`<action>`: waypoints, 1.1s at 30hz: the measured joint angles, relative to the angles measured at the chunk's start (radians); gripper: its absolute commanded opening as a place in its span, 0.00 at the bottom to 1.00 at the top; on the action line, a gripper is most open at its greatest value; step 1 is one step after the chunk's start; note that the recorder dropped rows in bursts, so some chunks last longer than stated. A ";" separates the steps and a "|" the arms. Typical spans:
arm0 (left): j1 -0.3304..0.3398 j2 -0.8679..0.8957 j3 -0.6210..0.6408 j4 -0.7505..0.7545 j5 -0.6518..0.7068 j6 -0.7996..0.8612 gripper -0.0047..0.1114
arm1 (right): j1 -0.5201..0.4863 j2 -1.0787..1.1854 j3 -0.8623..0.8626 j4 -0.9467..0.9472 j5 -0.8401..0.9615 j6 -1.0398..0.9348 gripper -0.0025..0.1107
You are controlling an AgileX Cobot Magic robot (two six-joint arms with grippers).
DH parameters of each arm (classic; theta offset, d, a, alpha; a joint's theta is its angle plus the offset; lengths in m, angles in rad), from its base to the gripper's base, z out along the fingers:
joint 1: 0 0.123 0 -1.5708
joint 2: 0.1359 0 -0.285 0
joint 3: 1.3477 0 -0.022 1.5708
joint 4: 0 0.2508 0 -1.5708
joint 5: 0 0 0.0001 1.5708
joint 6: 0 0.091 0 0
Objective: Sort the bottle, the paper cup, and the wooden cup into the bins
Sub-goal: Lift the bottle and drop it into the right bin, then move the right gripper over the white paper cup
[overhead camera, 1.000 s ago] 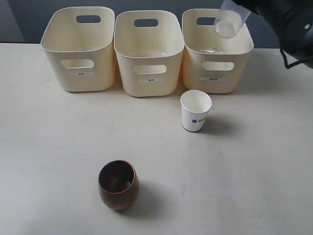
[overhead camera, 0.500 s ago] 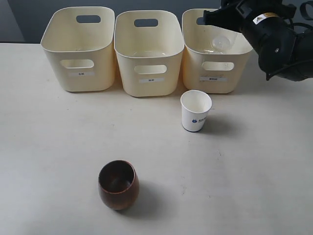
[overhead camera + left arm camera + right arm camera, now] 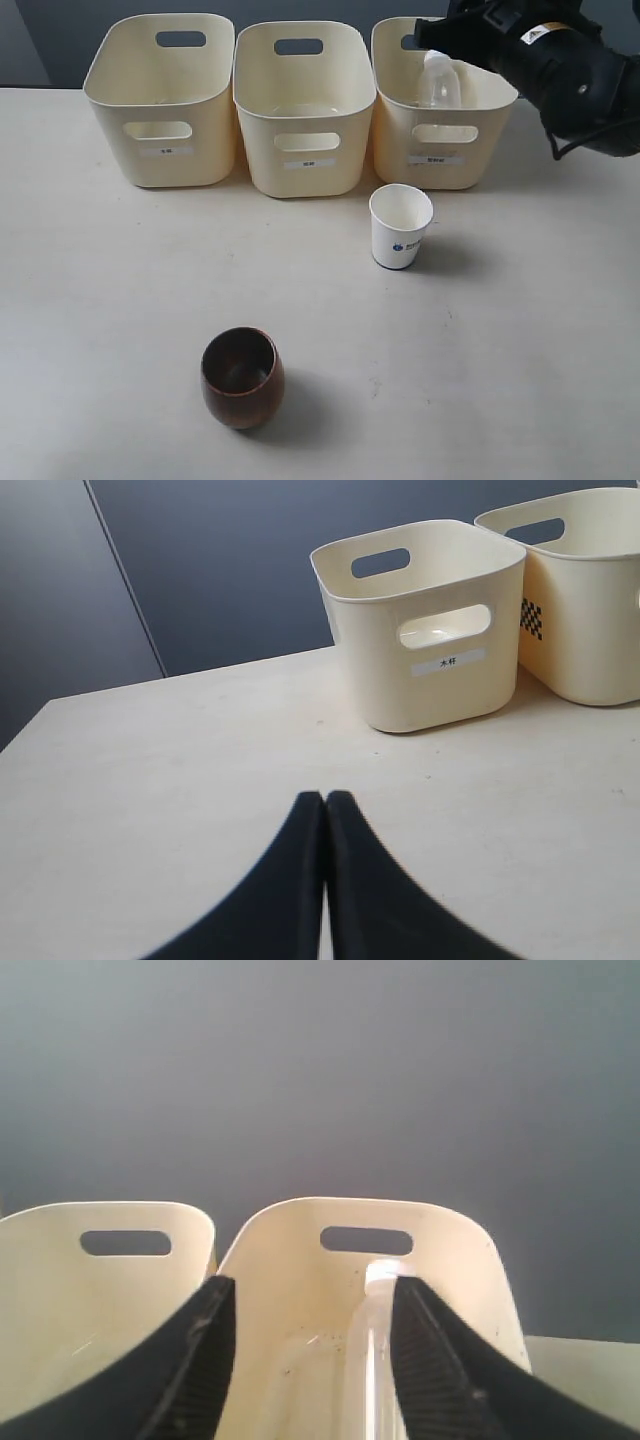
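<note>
left gripper (image 3: 325,798): black fingers pressed together, holding nothing, well above the pale table (image 3: 520,330) on the near side of the bins

wooden cup: the rounded dark brown wooden cup (image 3: 241,378) is nearest, upright, out on its own on the table, well apart from everything else

paper cup: the small white paper cup with the blue logo (image 3: 401,227) stands upright further back, just in front of the right bin (image 3: 470,150), not touching it

bins: three cream plastic bins with rounded corners and oval handle cut-outs (image 3: 330,165), side by side in a row along the back of the table, small labels on the fronts

bottle: the clear plastic bottle with the white screw cap (image 3: 438,80) is inside the right bin, cap up

right gripper (image 3: 310,1290): above the right bin, jaws about half open. The bottle sits in the gap, close to one finger (image 3: 430,1360). Can't tell from the wrist view if it's actually touching, but it doesn't look gripped
</note>
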 measured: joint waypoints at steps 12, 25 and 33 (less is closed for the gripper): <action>0.000 0.000 0.000 0.000 0.000 0.000 0.04 | 0.000 -0.210 0.000 0.005 0.557 0.004 0.42; 0.000 0.000 0.000 0.000 0.000 0.000 0.04 | 0.000 -0.207 0.008 0.084 0.997 0.006 0.42; 0.000 0.000 0.000 0.000 0.000 0.000 0.04 | 0.000 -0.192 0.008 0.084 1.033 0.008 0.42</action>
